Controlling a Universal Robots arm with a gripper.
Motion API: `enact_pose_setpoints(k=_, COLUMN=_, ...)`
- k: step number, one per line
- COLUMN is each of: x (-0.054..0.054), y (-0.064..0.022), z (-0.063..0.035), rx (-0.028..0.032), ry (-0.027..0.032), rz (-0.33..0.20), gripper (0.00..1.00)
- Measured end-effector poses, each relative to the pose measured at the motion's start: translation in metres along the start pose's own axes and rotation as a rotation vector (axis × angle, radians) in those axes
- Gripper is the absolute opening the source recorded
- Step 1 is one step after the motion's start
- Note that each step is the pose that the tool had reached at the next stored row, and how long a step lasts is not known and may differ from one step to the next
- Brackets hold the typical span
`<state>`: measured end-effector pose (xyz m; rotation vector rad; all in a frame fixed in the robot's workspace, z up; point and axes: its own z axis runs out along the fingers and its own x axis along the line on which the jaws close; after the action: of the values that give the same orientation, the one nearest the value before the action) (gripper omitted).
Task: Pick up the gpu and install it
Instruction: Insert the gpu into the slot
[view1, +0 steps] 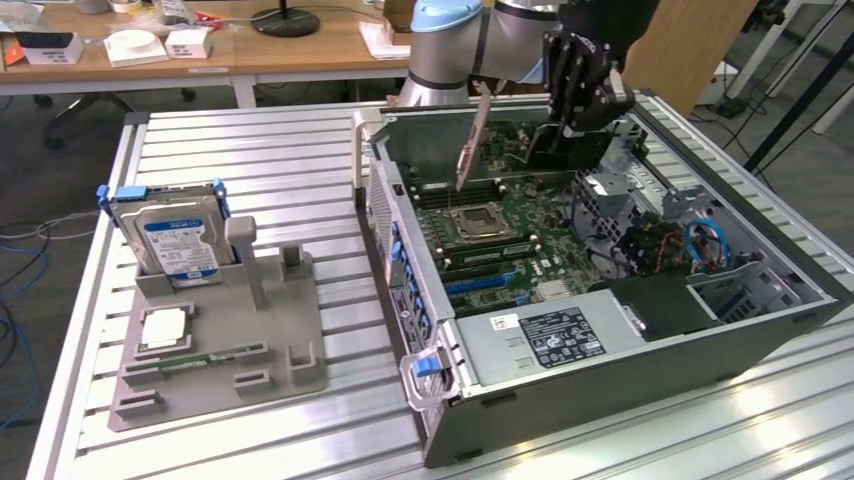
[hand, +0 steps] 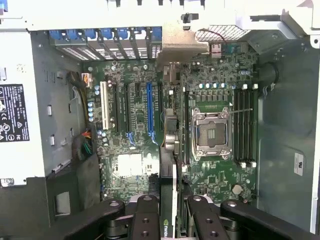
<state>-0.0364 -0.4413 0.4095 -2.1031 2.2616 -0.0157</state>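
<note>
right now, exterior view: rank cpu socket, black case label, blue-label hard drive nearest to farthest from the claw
1. silver square cpu socket, on green motherboard
2. black rectangular label, grey inner cover
3. blue-labelled hard drive, exterior view's left

Arm (view1: 441, 60): silver-grey tubular joints, pale blue cap on top. Gripper (hand: 171, 212): all black, boxy body, parallel bars down its side. Fingers (hand: 145, 220): four matte black link bars, rounded ends, round pivot screws along each.
</note>
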Motion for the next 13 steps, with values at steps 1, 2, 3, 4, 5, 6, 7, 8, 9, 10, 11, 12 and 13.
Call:
enact_pose_setpoints(k=1, x=0.0, y=0.0, z=0.0, rx=0.0001, ry=0.0002, rz=0.004, gripper=0.26)
enact_pose_setpoints(k=2, x=0.0, y=0.0, z=0.0, rx=0.0003, ry=0.0003, rz=0.008, gripper=0.26)
enact_pose_setpoints(k=3, x=0.0, y=0.0, z=0.0, rx=0.0004, ry=0.0005, rz=0.012, gripper=0.26)
enact_pose_setpoints(k=4, x=0.0, y=0.0, z=0.0, rx=0.0005, ry=0.0007, rz=0.016, gripper=0.26)
enact_pose_setpoints(k=5, x=0.0, y=0.0, z=0.0, rx=0.0006, ry=0.0009, rz=0.02, gripper=0.26)
enact_pose_setpoints(k=6, x=0.0, y=0.0, z=0.0, rx=0.0008, ry=0.001, rz=0.024, gripper=0.26)
enact_pose_setpoints(k=7, x=0.0, y=0.0, z=0.0, rx=0.0009, ry=0.0011, rz=0.028, gripper=0.26)
enact_pose_setpoints(k=8, x=0.0, y=0.0, z=0.0, rx=0.001, ry=0.0014, rz=0.032, gripper=0.26)
enact_pose_setpoints(k=9, x=0.0, y=0.0, z=0.0, rx=0.0011, ry=0.0016, rz=0.036, gripper=0.26)
enact_pose_setpoints(k=10, x=0.0, y=0.0, z=0.0, rx=0.0013, ry=0.0017, rz=0.04, gripper=0.26)
enact_pose_setpoints(k=11, x=0.0, y=0.0, z=0.0, rx=0.0014, ry=0.0019, rz=0.044, gripper=0.26)
enact_pose_setpoints(k=12, x=0.0, y=0.0, z=0.0, rx=0.0015, ry=0.0021, rz=0.048, gripper=0.26)
enact_pose_setpoints(k=13, x=0.0, y=0.0, z=0.0, rx=0.0017, ry=0.0022, rz=0.052, gripper=0.26)
